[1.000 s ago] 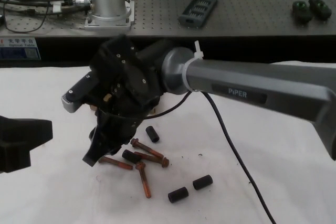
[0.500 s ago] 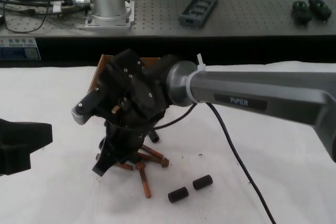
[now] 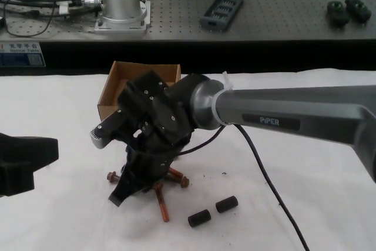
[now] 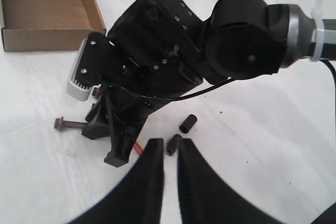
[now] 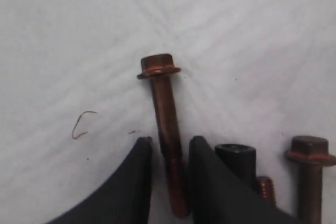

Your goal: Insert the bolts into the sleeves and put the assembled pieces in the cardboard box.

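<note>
Item: right claw (image 5: 169, 140), released, straddling bolt (image 5: 160, 98) shank on worktop (image 5: 63, 35); seems not yet pinching. Rec.: clench mid-shank, lift level, clear of sleeve (image 5: 235, 156).

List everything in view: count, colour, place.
open-topped brown cardboard box: one, brown, on the cloth beyond the right arm's wrist.
rusty copper-coloured flanged bolts: at least three, clustered under the right gripper.
short black cylindrical sleeves: two side by side near the bolts, two more among the bolts.
white cloth: one, covering the bench.
black slotted tray: one, on the grey perforated table behind.
left gripper: black, slightly open, empty.
right gripper: black, open, fingers astride one bolt's shaft.
</note>
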`<state>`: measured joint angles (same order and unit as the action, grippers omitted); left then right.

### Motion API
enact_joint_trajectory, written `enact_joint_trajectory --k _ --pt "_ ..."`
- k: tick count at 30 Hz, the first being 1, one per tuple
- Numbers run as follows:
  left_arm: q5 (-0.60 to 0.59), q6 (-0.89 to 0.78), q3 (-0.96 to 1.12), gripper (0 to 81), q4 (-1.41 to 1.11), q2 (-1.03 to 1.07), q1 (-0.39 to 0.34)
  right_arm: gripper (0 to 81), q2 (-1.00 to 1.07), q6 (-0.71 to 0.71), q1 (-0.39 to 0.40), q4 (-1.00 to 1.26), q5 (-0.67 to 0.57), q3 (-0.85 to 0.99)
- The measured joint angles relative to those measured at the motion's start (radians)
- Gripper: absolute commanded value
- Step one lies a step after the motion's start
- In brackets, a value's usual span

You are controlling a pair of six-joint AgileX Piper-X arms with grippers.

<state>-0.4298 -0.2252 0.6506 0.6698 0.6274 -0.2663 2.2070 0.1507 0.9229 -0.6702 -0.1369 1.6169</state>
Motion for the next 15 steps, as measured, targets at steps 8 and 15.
enact_joint_trajectory --k 8,15 --pt "0.0 0.0 0.0 7.7 0.0 0.0 0.0 4.9 -0.007 -0.24 -0.002 -0.043 0.019 0.0" --pt "0.0 0.0 0.0 7.7 0.0 0.0 0.0 4.9 -0.065 -0.376 0.014 -0.123 0.058 -0.012"
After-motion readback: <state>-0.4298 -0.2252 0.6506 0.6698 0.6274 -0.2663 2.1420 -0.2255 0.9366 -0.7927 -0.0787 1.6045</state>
